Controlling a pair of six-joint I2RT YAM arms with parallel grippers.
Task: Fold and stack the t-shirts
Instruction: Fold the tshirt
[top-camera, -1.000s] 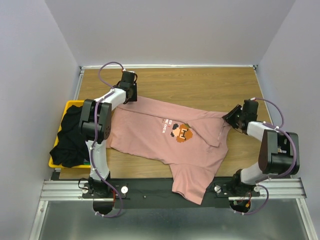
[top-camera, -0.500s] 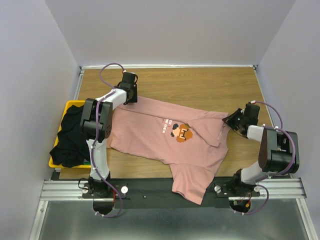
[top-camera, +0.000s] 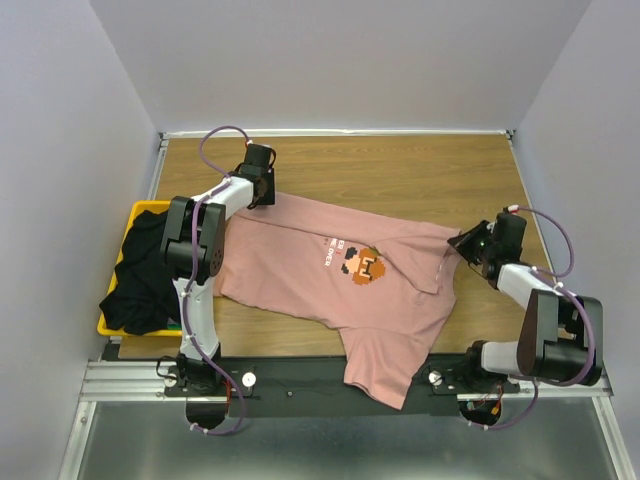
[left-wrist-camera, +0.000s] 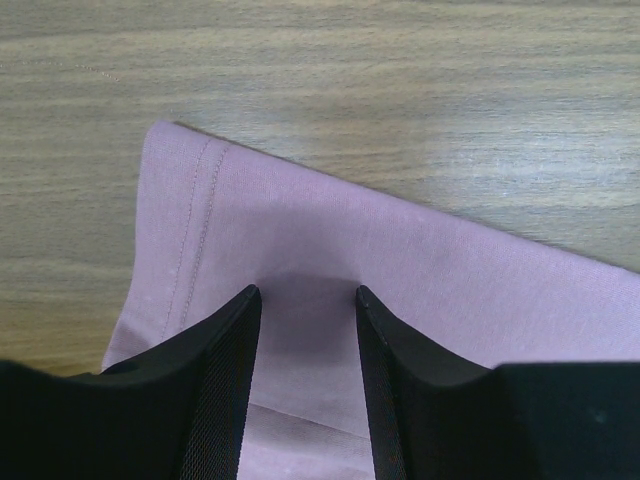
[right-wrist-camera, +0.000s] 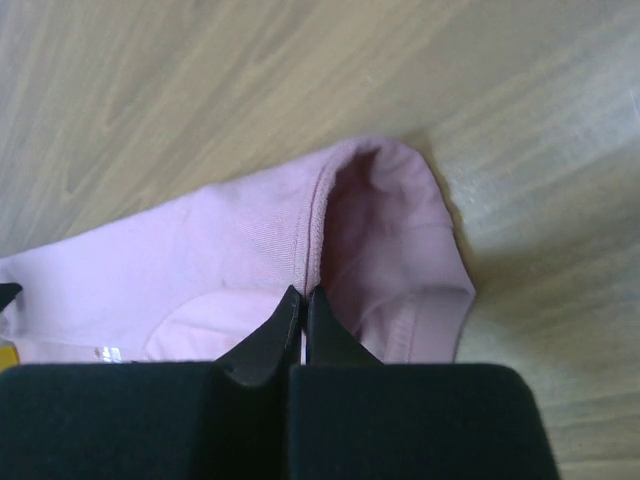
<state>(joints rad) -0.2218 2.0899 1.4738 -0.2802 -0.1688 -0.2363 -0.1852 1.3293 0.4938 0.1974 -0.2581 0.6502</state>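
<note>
We see right gripper (right-wrist-camera: 303, 292) closed tight on pink shirt (top-camera: 300, 260) nr table's (top-camera: 400, 170) right edge; left gripper (left-wrist-camera: 306, 292) half-open above shirt's hem.

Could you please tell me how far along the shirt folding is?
Done: far side folded in, nothing stacked; the dusty-pink cloth t-shirt lies partly folded on the wooden table. In hand: the right end effector is shut on its edge, the left end effector open over a corner. Left: the other folds, then the black cloth t-shirt in the yellow plastic basket.
</note>
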